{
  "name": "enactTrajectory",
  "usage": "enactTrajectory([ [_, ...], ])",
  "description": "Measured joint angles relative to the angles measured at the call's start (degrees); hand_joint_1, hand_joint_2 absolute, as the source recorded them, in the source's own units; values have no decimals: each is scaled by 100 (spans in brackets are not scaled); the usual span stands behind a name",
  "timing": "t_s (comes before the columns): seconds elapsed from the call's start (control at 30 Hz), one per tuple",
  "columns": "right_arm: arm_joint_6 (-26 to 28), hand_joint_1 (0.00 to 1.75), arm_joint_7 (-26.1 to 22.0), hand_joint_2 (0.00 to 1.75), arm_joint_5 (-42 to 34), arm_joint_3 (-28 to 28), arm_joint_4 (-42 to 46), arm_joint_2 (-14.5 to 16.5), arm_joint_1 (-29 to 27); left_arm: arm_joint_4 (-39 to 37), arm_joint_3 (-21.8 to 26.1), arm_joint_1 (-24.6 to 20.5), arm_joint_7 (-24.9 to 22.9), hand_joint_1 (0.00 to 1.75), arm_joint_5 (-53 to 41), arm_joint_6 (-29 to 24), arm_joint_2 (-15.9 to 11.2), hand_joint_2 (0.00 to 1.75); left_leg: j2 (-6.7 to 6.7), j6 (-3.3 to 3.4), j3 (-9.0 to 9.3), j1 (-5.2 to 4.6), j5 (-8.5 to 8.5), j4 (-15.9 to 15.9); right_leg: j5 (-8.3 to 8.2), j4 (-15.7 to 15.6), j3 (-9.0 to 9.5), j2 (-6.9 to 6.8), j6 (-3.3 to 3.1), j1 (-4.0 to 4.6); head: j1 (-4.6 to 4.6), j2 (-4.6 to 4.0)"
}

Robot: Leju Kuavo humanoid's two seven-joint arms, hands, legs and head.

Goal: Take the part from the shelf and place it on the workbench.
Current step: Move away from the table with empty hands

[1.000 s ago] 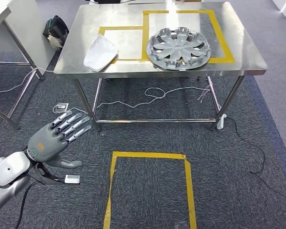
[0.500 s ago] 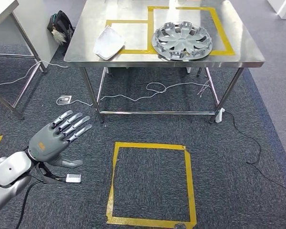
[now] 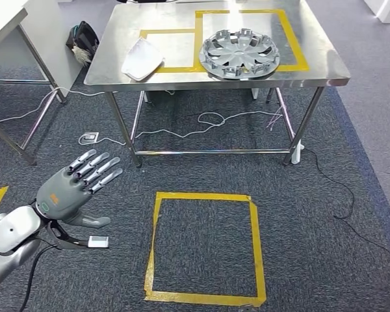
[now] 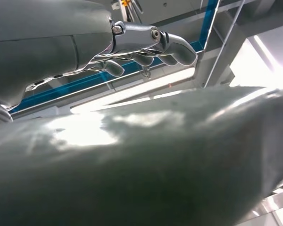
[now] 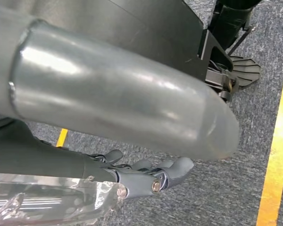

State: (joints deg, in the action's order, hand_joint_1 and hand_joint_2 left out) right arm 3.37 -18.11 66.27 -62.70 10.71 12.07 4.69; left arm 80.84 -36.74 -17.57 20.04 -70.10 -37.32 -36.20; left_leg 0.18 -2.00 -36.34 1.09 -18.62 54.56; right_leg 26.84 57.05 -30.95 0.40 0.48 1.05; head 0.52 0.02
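Note:
On the steel workbench (image 3: 325, 65) at the back lie a silver wheel cover (image 3: 240, 54), inside a yellow-taped outline, and a white curved part (image 3: 142, 58) to its left. My left hand (image 3: 67, 192) is raised at the lower left, well short of the bench, fingers spread and holding nothing; the left wrist view shows its fingers (image 4: 151, 40) stretched out against a ceiling. My right hand (image 5: 143, 181) hangs over the grey carpet. A glossy surface lies under its fingers, and I cannot make out whether it holds anything.
A yellow taped square (image 3: 156, 240) marks the carpet between me and the bench. Loose cables (image 3: 208, 127) run under the bench and along its right side. A second table's legs (image 3: 31, 123) and a black bag (image 3: 82, 39) stand at the left.
The camera has moved: the bench now sits higher and smaller in the picture, and the whole yellow floor square has come into view. My left hand keeps its spread pose.

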Motion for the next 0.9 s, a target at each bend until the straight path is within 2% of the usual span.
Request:
enactTrajectory([
  [0.1,41,0,27,0,70,8,0,0,4,-10,-2,-13,0,0,0,3,-9,0,0,-4,-16,-2,2,4,-7,-5,-8,-1,3,-8,-2,0],
  [0.2,159,0,69,0,145,53,1,4,12,-22,-5,-43,-1,0,1,14,-28,0,1,103,11,-4,43,-104,-40,-70,41,-5,88,-25,4,0],
  [0.23,185,0,74,0,160,73,1,5,13,-25,-5,-58,-1,0,2,15,-38,0,0,144,48,12,88,-193,13,-26,22,-6,124,-21,-4,0],
  [0.27,201,0,75,0,169,88,1,5,14,-26,-6,-76,-2,0,4,16,-45,0,-4,160,78,36,138,-279,136,123,-50,-4,150,-20,-18,0],
  [0.3,220,0,81,0,177,103,1,4,14,-28,-10,-89,-3,0,5,18,-46,0,-11,157,90,61,175,-328,326,405,-179,-4,177,-37,-31,0],
  [0.37,263,0,97,0,200,132,0,4,15,-39,-25,-102,-6,0,6,24,-43,0,-51,134,39,88,210,-332,724,1136,-503,-5,253,-96,-43,0],
  [0.4,287,0,106,0,215,143,0,4,13,-49,-34,-100,-8,0,5,27,-40,0,-83,108,1,106,227,-321,814,1375,-603,-5,294,-130,-42,0],
  [0.43,306,0,111,0,227,154,0,3,12,-59,-45,-100,-10,0,5,30,-37,0,-123,75,-45,131,246,-302,798,1415,-605,-5,338,-164,-41,0],
  [0.47,321,0,116,0,238,163,1,3,11,-69,-57,-103,-13,0,5,32,-34,0,-172,32,-98,165,267,-271,683,1232,-493,2,384,-201,-41,0],
  [0.53,350,0,125,0,251,181,-1,6,19,-84,-75,-105,-17,0,7,33,-35,0,-284,-86,-227,224,299,-159,409,540,-105,134,481,-277,-51,1],
  [0.57,366,0,129,0,256,188,-2,9,24,-87,-79,-105,-20,0,7,33,-40,0,-332,-148,-285,238,306,-89,330,298,20,199,466,-303,-51,0],
  [0.6,385,0,136,0,258,191,-3,12,25,-88,-80,-105,-26,0,9,33,-50,0,-373,-192,-329,240,322,-46,301,188,80,248,427,-316,-38,0],
  [0.63,405,0,144,0,258,192,-4,15,24,-90,-79,-105,-33,0,12,33,-63,0,-409,-217,-348,235,350,-37,307,223,65,250,359,-303,-20,-1],
  [0.7,439,0,152,0,257,193,-2,13,18,-92,-93,-98,-44,0,16,34,-88,0,-444,-234,-372,246,412,-59,266,292,51,150,225,-297,38,-1],
  [0.73,452,0,154,0,256,196,-2,13,19,-93,-103,-90,-49,0,16,36,-102,0,-394,-231,-410,241,367,-2,240,313,32,103,172,-286,57,-1],
  [0.77,462,0,153,0,256,201,-2,13,20,-94,-113,-86,-54,0,17,37,-113,0,-309,-220,-499,229,228,183,210,319,3,49,121,-275,79,0],
  [0.83,479,0,153,0,256,216,-2,13,9,-93,-121,-86,-70,0,20,38,-122,0,-129,-167,-799,176,-250,940,162,315,-54,-68,50,-238,106,0],
  [0.87,485,0,154,0,256,224,-2,13,1,-93,-123,-84,-78,0,21,39,-122,0,-98,-140,-957,152,-483,1391,148,313,-80,-133,33,-217,112,0],
  [0.9,492,0,156,0,256,230,-2,13,-5,-93,-127,-76,-84,0,22,43,-122,0,-90,-111,-1050,130,-634,1724,141,314,-102,-204,24,-196,114,0],
])
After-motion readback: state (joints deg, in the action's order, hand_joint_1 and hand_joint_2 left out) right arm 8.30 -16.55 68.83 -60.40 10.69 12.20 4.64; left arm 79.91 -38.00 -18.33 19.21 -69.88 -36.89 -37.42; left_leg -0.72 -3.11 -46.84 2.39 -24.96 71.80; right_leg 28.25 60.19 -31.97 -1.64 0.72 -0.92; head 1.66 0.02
